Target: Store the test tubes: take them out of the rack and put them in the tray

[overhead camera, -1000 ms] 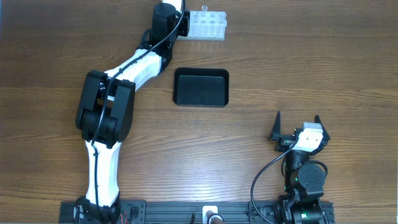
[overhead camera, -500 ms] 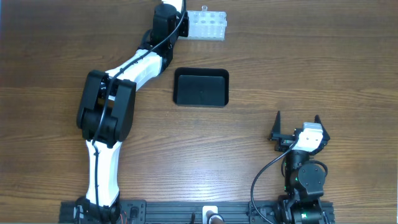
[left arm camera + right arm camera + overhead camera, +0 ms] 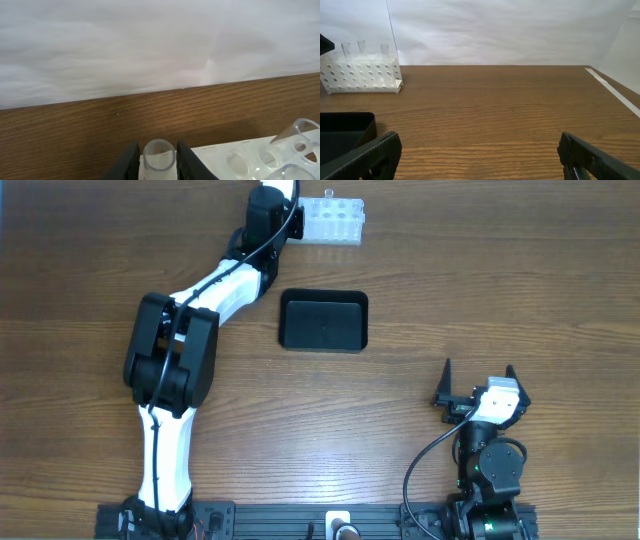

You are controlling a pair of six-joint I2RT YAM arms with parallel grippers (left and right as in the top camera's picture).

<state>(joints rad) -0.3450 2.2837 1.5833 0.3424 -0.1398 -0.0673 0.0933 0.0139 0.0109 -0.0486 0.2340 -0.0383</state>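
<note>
Top view, left to right: left gripper [image 3: 157, 150] upper centre, pinching a test tube [image 3: 159, 161] standing in the rack [image 3: 334, 220]; tray [image 3: 323, 320] mid-frame; right gripper [image 3: 479, 370] lower right, spread. Tube probably light, slick, fragile (best held just below the rim).

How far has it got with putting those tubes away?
Barely started. Done: nothing yet, as the black tray lies empty. In hand: the left gripper is closed around one test tube at the rack. Left: carrying that tube to the tray, then the other tubes standing in the rack. The right gripper rests open near its base.
</note>
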